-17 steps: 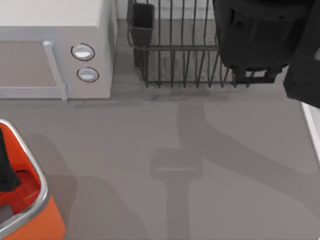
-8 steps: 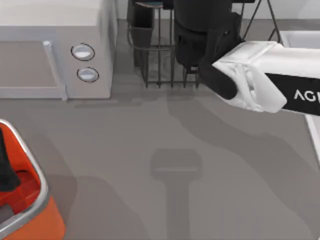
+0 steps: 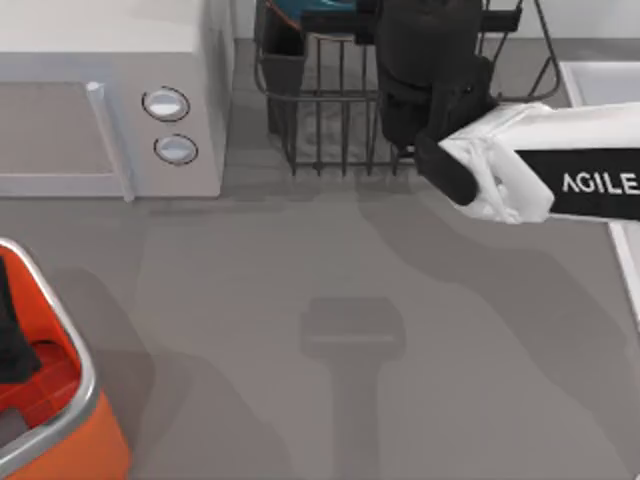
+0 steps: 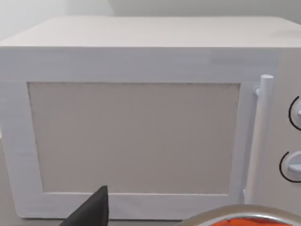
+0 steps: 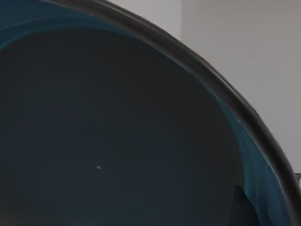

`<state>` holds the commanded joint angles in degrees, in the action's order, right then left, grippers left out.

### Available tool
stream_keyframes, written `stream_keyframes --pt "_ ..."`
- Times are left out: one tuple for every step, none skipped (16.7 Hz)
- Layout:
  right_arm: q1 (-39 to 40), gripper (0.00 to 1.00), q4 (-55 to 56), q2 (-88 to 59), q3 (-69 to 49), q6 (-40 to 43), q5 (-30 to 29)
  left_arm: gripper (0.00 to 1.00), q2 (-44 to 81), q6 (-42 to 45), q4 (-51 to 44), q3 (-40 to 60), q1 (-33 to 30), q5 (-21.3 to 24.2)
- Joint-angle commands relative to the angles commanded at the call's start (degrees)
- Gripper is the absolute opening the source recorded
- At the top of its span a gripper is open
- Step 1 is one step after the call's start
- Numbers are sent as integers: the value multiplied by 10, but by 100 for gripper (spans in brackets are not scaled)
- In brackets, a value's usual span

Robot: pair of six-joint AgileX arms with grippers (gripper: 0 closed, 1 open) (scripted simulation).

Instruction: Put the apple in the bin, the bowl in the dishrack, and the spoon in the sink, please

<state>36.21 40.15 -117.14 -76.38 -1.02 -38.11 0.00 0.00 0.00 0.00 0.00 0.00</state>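
The blue-teal bowl (image 5: 117,141) looms close in the right wrist view, and a sliver of the bowl (image 3: 300,12) shows at the far edge of the top view, over the dishrack (image 3: 330,110). My right gripper (image 3: 345,15) reaches across the rack from the right and has let go of the bowl. At the near left stands the orange bin (image 3: 70,440), whose silver rim (image 4: 235,214) also shows in the left wrist view. My left gripper (image 3: 8,335) hangs over the bin. The sink's pale rim (image 3: 600,75) lies at the far right. The apple and spoon are out of view.
A white microwave (image 3: 110,90) with two round knobs stands at the far left, beside the dishrack; the left wrist view faces the microwave's door (image 4: 136,136). A dark cup (image 3: 285,55) sits at the rack's left corner. Bare grey tabletop (image 3: 350,330) spans the middle.
My right arm has swung left over the dishrack, carrying the bowl, then eased slightly right. The bowl's edge now shows at the top of the view. The left arm has not moved.
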Motion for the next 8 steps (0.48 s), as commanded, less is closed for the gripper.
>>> stream_keyframes --pt "0 0 0 0 0 0 0 100 0 0 0 0 0 0" --pt "0 8 0 0 0 0 0 100 0 0 0 0 0 0" --pt "0 15 0 0 0 0 0 100 0 0 0 0 0 0" --pt "0 23 0 0 0 0 0 100 0 0 0 0 0 0" --pt "0 30 0 0 0 0 0 100 0 0 0 0 0 0" --pt "0 38 0 0 0 0 0 100 0 0 0 0 0 0" --pt "0 45 0 0 0 0 0 100 0 0 0 0 0 0" --pt "0 53 0 0 0 0 0 100 0 0 0 0 0 0"
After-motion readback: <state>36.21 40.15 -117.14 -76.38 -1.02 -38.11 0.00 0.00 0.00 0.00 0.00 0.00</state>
